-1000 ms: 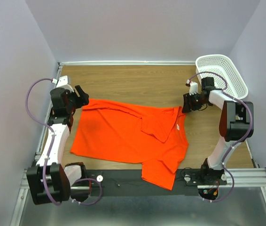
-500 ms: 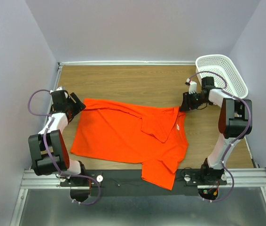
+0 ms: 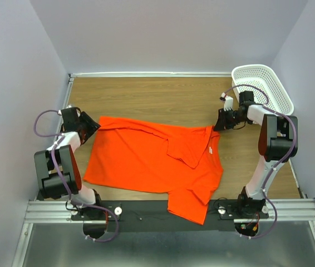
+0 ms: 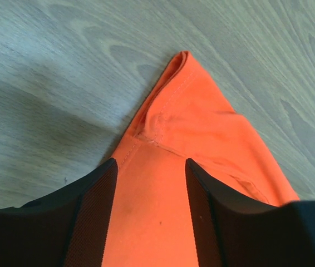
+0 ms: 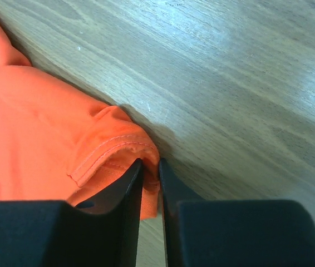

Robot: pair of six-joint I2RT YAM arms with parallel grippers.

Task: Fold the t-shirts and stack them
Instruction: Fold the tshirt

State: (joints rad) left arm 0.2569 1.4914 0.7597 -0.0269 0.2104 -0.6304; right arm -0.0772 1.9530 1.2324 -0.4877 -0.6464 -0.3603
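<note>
An orange-red t-shirt [image 3: 152, 158] lies spread on the wooden table, a flap folded over near its middle and one part hanging over the near edge. My left gripper [image 3: 92, 124] is at the shirt's far-left corner. In the left wrist view its jaws [image 4: 151, 162] stand open, one on each side of a strip of the cloth [image 4: 202, 122]. My right gripper [image 3: 218, 127] is at the far-right corner. In the right wrist view it [image 5: 150, 162] is nearly shut around the stitched hem of the shirt [image 5: 35, 122] just above the table.
A white perforated basket [image 3: 280, 89] stands at the back right corner, just behind the right arm. Bare wood [image 3: 157, 97] lies beyond the shirt. Walls close in the table on three sides, and a metal rail [image 3: 163, 210] runs along the near edge.
The left arm has swung down and back, bringing its gripper low onto the shirt's far-left corner with narrower jaws. The right jaws have narrowed around the hem.
</note>
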